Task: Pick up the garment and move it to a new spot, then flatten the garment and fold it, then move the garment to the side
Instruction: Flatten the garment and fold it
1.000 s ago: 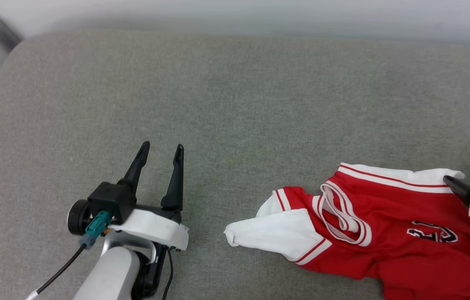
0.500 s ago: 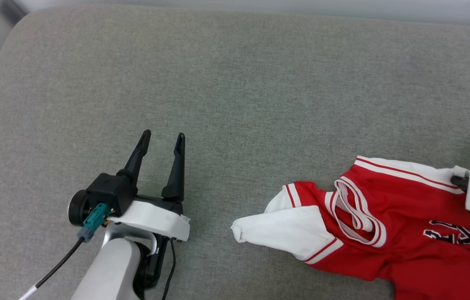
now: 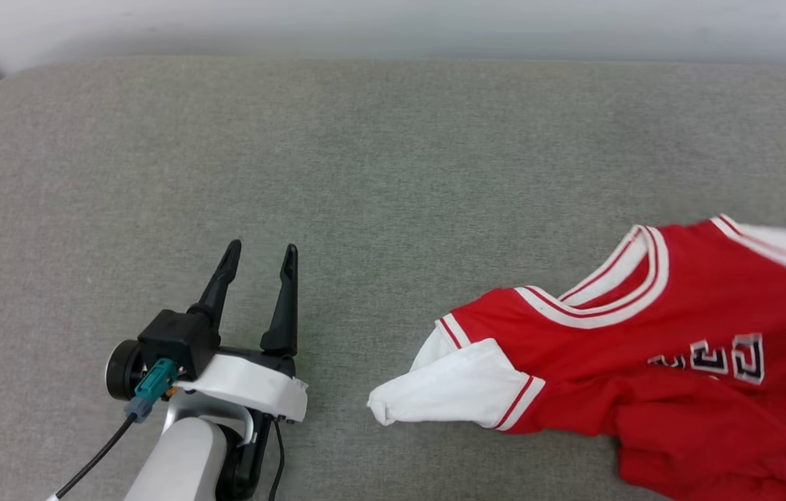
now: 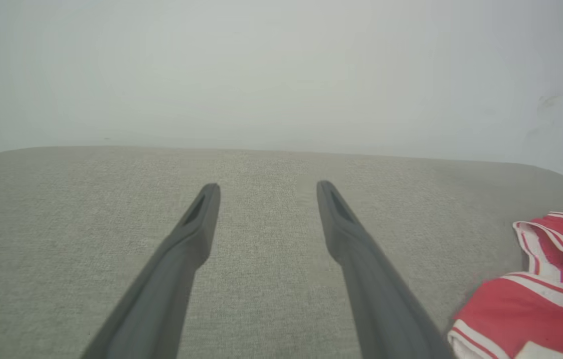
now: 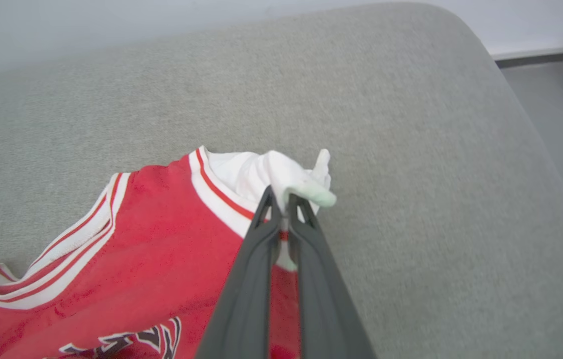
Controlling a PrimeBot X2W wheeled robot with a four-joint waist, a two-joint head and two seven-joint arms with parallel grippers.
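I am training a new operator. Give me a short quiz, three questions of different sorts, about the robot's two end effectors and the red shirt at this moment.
1. True or false: the left end effector is shut on the garment.
2. Which part does the right end effector pinch? A collar; B white sleeve; C lettering.
3. In the head view, on which side of the grey cushion does the garment lie?
Key: 1 false, it stands open, apart from it; 2 B; 3 the right.
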